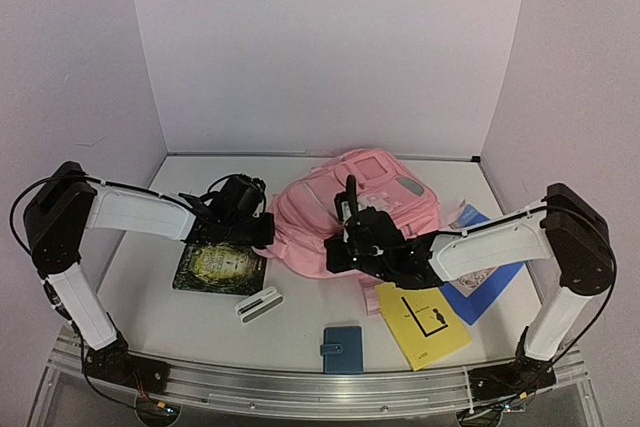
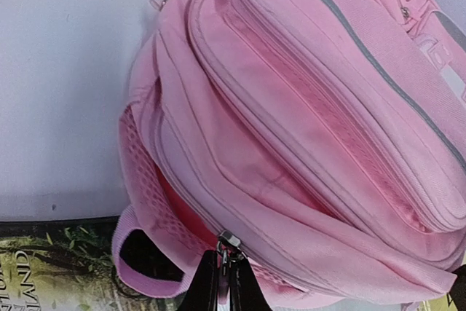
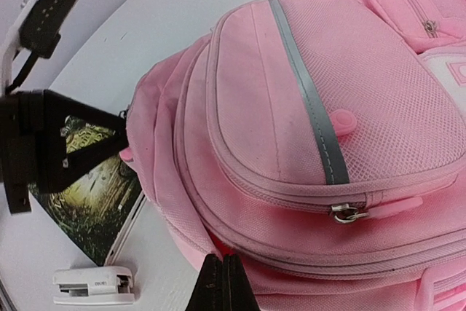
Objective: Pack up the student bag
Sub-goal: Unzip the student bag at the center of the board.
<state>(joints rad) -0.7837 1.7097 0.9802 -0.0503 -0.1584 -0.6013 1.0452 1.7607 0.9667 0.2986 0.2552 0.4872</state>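
The student bag (image 1: 352,205) is a large pink backpack lying in the middle of the table, front pockets up. My left gripper (image 1: 266,229) is at its left end and is shut on the metal zip pull (image 2: 228,242) of the main compartment; the same gripper shows in the left wrist view (image 2: 223,289). My right gripper (image 1: 336,247) is at the bag's near edge. In the right wrist view (image 3: 223,282) its fingers are pressed together on the pink fabric lip beside the main zip. The bag fills both wrist views (image 2: 313,107) (image 3: 291,107).
A dark green book (image 1: 220,265) lies under the bag's left end. A white stapler (image 1: 259,304) and a blue wallet (image 1: 343,349) lie near the front. A yellow booklet (image 1: 422,322) and a blue booklet (image 1: 490,262) lie at the right.
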